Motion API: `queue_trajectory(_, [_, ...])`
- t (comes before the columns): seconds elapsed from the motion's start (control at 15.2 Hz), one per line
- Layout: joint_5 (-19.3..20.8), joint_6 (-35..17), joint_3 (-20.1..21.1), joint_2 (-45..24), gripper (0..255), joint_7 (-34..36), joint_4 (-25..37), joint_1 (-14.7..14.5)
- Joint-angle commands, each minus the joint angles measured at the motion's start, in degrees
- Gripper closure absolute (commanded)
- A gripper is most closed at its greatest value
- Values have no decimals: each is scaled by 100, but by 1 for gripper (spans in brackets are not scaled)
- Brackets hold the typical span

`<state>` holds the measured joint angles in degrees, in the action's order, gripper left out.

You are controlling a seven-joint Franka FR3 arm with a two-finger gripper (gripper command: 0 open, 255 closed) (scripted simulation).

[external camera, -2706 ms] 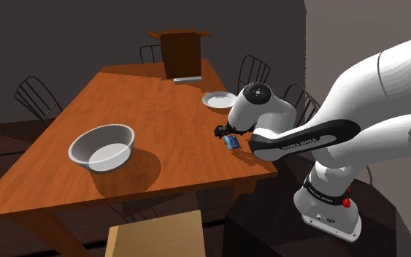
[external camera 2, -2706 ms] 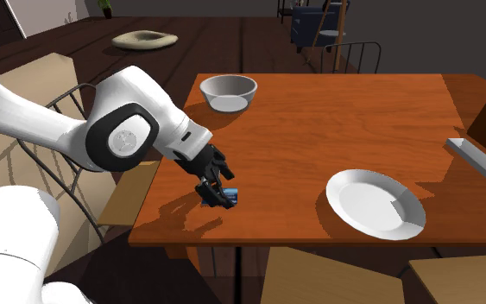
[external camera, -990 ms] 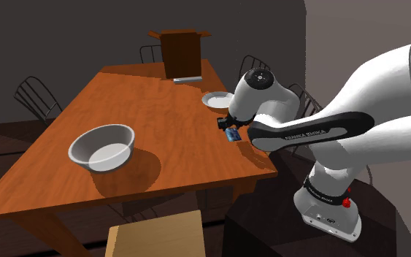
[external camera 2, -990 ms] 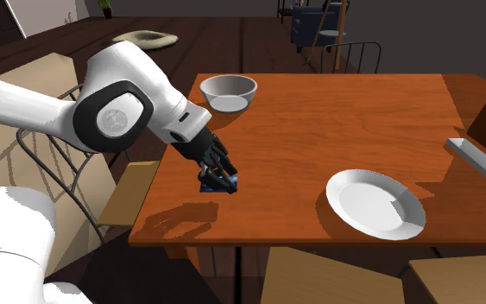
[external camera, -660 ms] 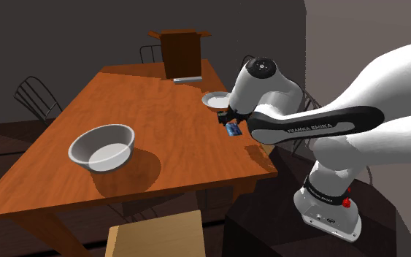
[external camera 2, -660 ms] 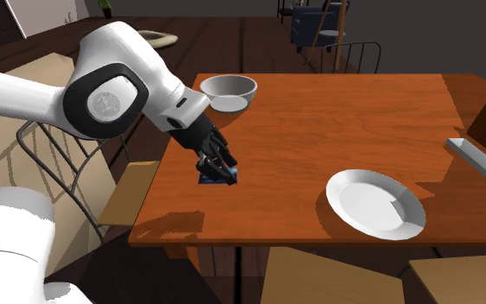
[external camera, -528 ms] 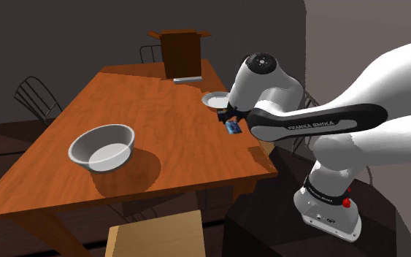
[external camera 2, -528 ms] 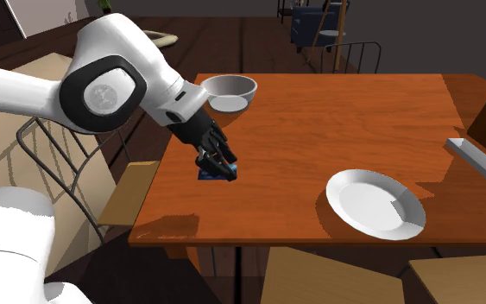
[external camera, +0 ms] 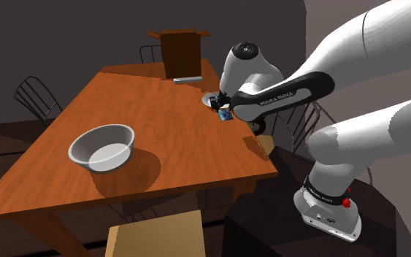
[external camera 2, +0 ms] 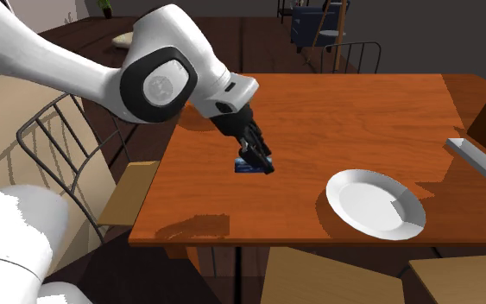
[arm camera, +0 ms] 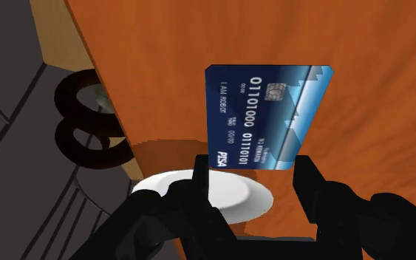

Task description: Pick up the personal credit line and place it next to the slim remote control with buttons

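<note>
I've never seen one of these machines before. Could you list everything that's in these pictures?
table: one, orange-brown wood, in the middle of the scene
bowl: one, greyish white, on the table's near end in the shoulder view
plate: one, white, on the table by the edge nearest the stand
blue card: one, blue with white numbers, held above the table
remote: one, grey and slim, on the table beside the box
box: one, brown, open at the top, at the table's far end
wire chairs: at least four, dark, around the table
arm: one, white with dark joints, reaching over the table
gripper: one, black, shut on the blue card
</note>
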<state>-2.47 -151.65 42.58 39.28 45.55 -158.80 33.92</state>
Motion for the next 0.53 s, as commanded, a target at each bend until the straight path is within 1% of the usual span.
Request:
queue_trajectory(0.0, [215, -261, 113, -425, 255, -51, 244, 456])
queue_trajectory(0.26, [776, -551, 543, -1274, 255, 2, 921, 1482])
queue_trajectory(0.46, [1355, -639, 1046, -1913, 255, 195, 1496, 2359])
